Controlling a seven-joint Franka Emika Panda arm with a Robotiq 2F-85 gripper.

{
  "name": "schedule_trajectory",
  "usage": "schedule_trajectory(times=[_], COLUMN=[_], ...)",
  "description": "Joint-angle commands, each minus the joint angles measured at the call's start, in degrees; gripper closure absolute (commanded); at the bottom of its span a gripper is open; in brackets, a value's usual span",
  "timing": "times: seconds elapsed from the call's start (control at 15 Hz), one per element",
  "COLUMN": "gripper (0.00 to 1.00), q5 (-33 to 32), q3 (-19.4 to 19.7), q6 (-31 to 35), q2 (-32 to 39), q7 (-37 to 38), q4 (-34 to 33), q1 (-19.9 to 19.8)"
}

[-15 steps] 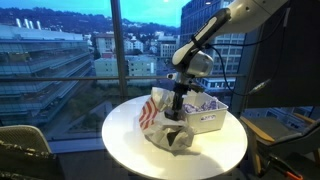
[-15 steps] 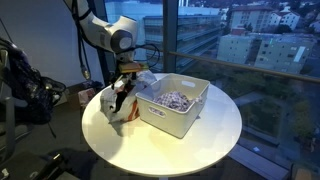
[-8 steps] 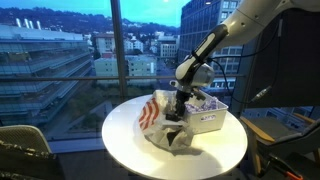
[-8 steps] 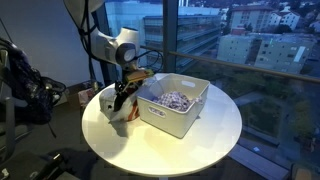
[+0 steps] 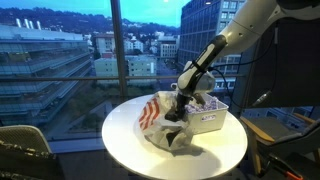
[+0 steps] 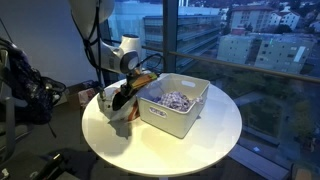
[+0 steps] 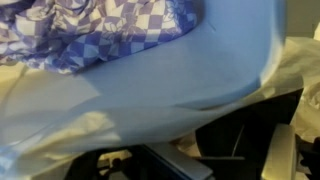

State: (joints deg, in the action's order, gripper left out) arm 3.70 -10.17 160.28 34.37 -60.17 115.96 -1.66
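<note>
In the wrist view, the white wall of the bin is filling the frame, with checked cloth lying inside it and pale crumpled wrapping bunching along the bottom. The fingers are standing spread wide, gripping nothing that shows, and are pointing down into the crumpled pile, which is sitting on the counter right against the bin's side. A red-striped bag is making up the pile itself.

To grip well here, I judge that the fingers should be straddling one raised fold of the pile, not the bin's rim, and closing slowly so that thin material is not slipping out. Beyond the counter, the window is showing city buildings at dusk.
</note>
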Motion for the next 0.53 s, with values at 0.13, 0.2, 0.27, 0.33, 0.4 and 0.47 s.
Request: schedule_trajectory(times=[0.13,0.2,0.27,0.33,0.4,0.47], gripper=[0.26,0.32,0.42,0.49,0.58,0.65], q5=[-3.42,-3.51,-3.71,-3.98,-4.16,-4.39], q3=[-1.91,-2.35,-2.66,-2.79,-3.2,-3.46], q6=[5.09,5.92,6.29,6.77,7.09,7.35], q2=[4.78,5.42,5.95,6.32,6.68,6.84], q7=[2.14,2.09,2.04,2.25,2.3,2.57], q4=[-2.73,-2.96,-3.18,-3.37,-3.49,-3.56], q1=[-1.9,-2.44,-2.84,-3.11,-3.61,-3.93])
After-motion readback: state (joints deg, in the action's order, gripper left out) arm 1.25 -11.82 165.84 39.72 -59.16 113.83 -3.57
